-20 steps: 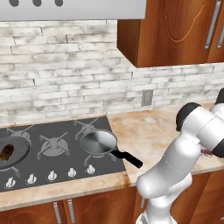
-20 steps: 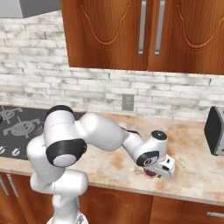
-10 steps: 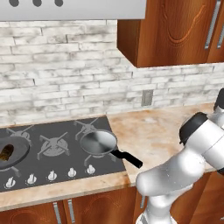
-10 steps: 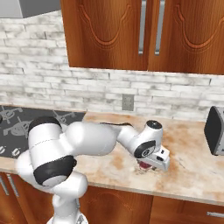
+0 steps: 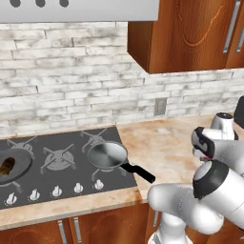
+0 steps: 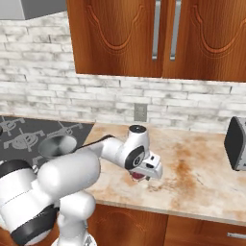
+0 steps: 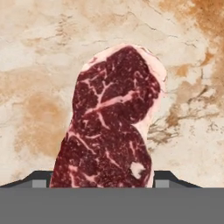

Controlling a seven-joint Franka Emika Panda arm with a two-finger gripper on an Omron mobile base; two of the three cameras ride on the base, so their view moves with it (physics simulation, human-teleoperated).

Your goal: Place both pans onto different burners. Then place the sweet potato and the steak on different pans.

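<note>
Gripper [image 6: 143, 174] carrying steak over counter [image 6: 192, 173], right of cooktop [image 5: 52, 171]; fingers [image 7: 39, 178] flank meat. Steel pan [image 5: 107, 156] on cooktop's right burner, skillet [image 5: 13, 165] w/ sweet potato [image 5: 6, 166] on left burner.

Beige marbled countertop [image 6: 202, 173] under wooden wall cabinets [image 6: 144, 38]. Wall outlet [image 6: 140, 112] on the white brick backsplash [image 5: 71, 90] (centre); dark toaster [image 6: 236, 144] at 3 o'clock.
</note>
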